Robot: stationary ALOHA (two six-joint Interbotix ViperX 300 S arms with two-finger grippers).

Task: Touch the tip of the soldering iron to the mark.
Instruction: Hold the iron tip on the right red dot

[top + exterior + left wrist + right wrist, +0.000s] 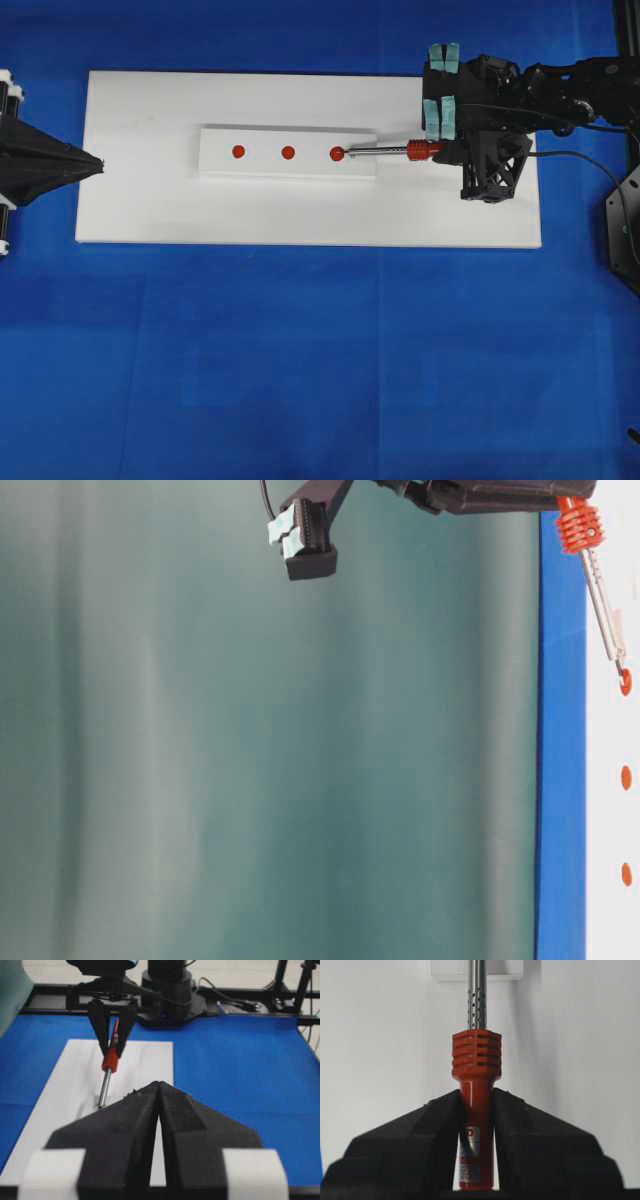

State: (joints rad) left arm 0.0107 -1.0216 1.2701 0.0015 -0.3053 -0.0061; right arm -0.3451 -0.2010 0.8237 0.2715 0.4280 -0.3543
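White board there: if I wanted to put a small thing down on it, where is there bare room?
The white board is bare along its near edge, below the strip with three red dots, and at its left end toward the left gripper. The right end is crowded: the right gripper holds the soldering iron there.

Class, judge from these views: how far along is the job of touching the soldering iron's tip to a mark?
Done: the right gripper is shut on the soldering iron. In hand: its tip sits at the nearest red mark; actual contact can't be confirmed. Left: at most a slight lowering.
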